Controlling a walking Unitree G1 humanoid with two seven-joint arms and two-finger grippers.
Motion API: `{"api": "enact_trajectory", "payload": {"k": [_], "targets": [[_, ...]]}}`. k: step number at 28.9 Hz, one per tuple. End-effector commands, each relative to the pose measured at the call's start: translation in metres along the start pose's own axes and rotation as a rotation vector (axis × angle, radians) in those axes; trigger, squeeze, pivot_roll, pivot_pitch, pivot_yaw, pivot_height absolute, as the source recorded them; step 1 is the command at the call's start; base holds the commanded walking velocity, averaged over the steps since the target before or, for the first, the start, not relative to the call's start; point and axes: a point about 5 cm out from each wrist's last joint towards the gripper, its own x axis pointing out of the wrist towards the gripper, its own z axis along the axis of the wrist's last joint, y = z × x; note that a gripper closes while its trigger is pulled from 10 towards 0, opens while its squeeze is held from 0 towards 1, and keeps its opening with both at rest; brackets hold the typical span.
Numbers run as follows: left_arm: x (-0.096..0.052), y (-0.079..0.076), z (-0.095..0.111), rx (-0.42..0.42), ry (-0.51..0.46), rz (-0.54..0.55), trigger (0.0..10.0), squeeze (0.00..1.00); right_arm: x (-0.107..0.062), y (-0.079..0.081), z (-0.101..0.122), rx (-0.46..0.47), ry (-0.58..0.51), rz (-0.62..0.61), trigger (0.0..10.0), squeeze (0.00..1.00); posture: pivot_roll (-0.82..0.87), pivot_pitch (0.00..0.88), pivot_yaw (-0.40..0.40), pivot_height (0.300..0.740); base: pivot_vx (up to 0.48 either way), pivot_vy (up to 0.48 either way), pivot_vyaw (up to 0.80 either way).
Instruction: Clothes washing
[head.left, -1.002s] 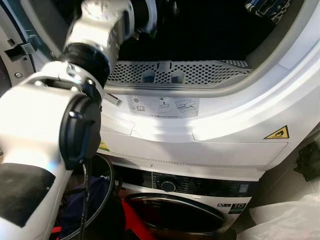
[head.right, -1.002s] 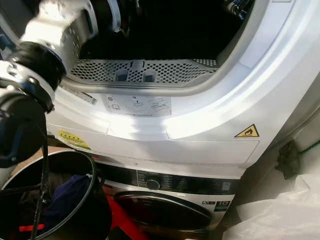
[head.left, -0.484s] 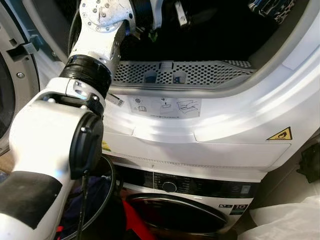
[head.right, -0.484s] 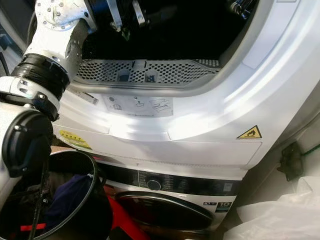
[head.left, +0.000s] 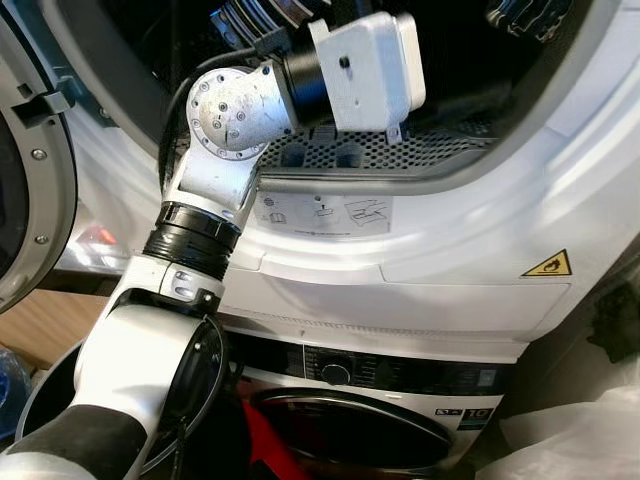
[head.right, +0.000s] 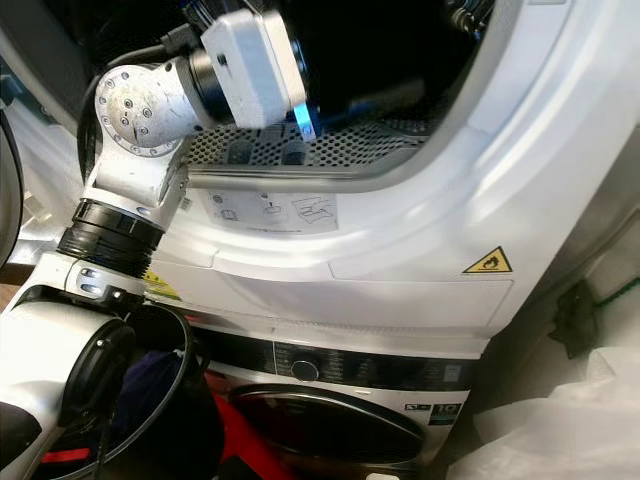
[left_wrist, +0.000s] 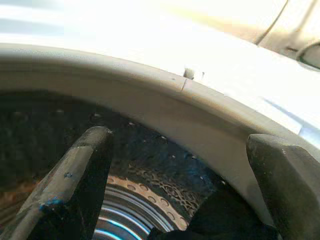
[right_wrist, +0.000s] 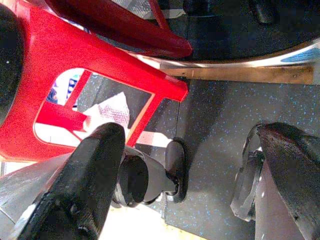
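Note:
The upper machine stands open, with a perforated grille (head.left: 420, 148) along the bottom of its round port. My left arm reaches up into that port, its white wrist block (head.left: 365, 60) in front of the dark drum. In the left wrist view my left gripper (left_wrist: 179, 137) is open, its fingers (left_wrist: 82, 170) spread before the drum's grey rim (left_wrist: 165, 100); a dark garment (left_wrist: 225, 222) lies low in the drum. A dark patterned cloth (head.left: 530, 15) hangs at the port's upper right. My right gripper (right_wrist: 190, 132) hangs open above the floor.
The upper machine's door (head.left: 30, 200) stands open at the left. Below is the washing machine with a shut door (head.left: 350, 425) and dial (head.left: 335, 373). A black basket (head.right: 150, 385) with blue clothes sits at the lower left, beside a red stool (right_wrist: 75, 65). A white bag (head.left: 580, 430) lies at the lower right.
My left arm has swung from the port's left side toward its middle, and the wrist block has turned to face the drum. The camera has shifted a little.

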Motion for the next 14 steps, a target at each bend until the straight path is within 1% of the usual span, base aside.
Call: {"api": "enact_trajectory", "payload": {"k": [1,2,3,4,5,6,7,8,9,10,12,13,14], "targets": [[-0.006,-0.019,0.007,-0.105,0.000,0.008,10.0,0.13,0.000,0.008,-0.008,0.005,0.033,0.015,10.0,0.00,0.04,0.028,0.106,0.740,0.000,0.000,0.00],[-0.009,-0.027,0.008,-0.132,0.007,0.013,10.0,0.13,0.000,0.008,-0.008,0.007,0.034,0.015,10.0,0.00,0.04,0.028,0.106,0.740,0.000,0.000,0.00],[-0.012,-0.040,0.008,-0.158,0.034,0.013,10.0,0.00,0.000,0.008,-0.008,0.011,0.031,0.013,10.0,0.00,0.04,0.028,0.107,0.740,0.000,0.000,0.00],[-0.013,-0.049,0.008,-0.173,0.056,0.016,10.0,0.00,0.000,0.008,-0.008,0.014,0.029,0.011,10.0,0.00,0.04,0.028,0.107,0.740,0.000,0.000,0.00],[-0.019,-0.070,0.012,-0.192,0.095,0.017,10.0,0.00,0.000,0.008,-0.008,0.018,0.027,0.010,10.0,0.00,0.05,0.027,0.101,0.740,0.000,0.000,0.00],[-0.020,-0.076,0.014,-0.192,0.104,0.017,10.0,0.00,0.000,0.008,-0.008,0.017,0.027,0.010,10.0,0.00,0.05,0.027,0.101,0.740,0.000,0.000,0.00],[-0.023,-0.085,0.016,-0.212,0.134,0.034,10.0,0.00,0.000,0.008,-0.007,0.016,0.025,0.011,10.0,0.00,0.06,0.028,0.100,0.740,0.000,0.000,0.00],[-0.027,-0.094,0.017,-0.253,0.172,0.070,10.0,0.00,0.001,0.008,-0.006,0.013,0.023,0.013,10.0,0.00,0.08,0.023,0.098,0.740,0.000,0.000,0.00],[-0.027,-0.094,0.017,-0.253,0.172,0.070,10.0,0.00,0.001,0.008,-0.006,0.013,0.023,0.013,10.0,0.00,0.08,0.023,0.098,0.740,0.000,0.000,0.00],[-0.031,-0.100,0.020,-0.264,0.209,0.113,10.0,0.00,0.001,0.008,-0.005,0.007,0.024,0.015,10.0,0.00,0.08,0.022,0.097,0.740,0.000,0.000,0.00],[-0.035,-0.105,0.023,-0.225,0.255,0.121,10.0,0.00,0.001,0.007,-0.004,0.003,0.023,0.016,10.0,0.00,0.08,0.020,0.096,0.740,0.000,0.000,0.00],[-0.042,-0.108,0.021,-0.261,0.318,0.210,10.0,0.00,0.002,0.008,-0.003,0.003,0.022,0.017,10.0,0.00,0.09,0.016,0.096,0.740,0.000,0.000,0.00],[-0.047,-0.110,0.020,-0.287,0.356,0.267,10.0,0.00,0.002,0.008,-0.003,0.003,0.021,0.017,10.0,0.00,0.09,0.013,0.097,0.740,0.000,0.000,0.00]]}}
